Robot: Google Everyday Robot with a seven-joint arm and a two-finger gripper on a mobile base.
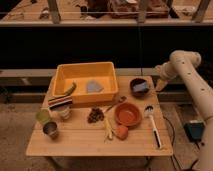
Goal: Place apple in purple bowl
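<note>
Wooden surface (80,142), dark shelving behind. Apple (121,131) near front edge, just at 6 o'clock of orange bowl (119,114), well apart from purple bowl (133,86). Hand (161,85) spread, empty, at 3 o'clock of purple bowl. Probably best: cross above orange bowl, descend straight over apple.

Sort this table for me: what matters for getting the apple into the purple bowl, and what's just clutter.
For the job:
apple, at the table's front
purple bowl, back right
hand, open, just right of that bowl

Lying about:
orange bowl
grapes
yellow bin
green cup
metal cup
white-handled utensil
</note>
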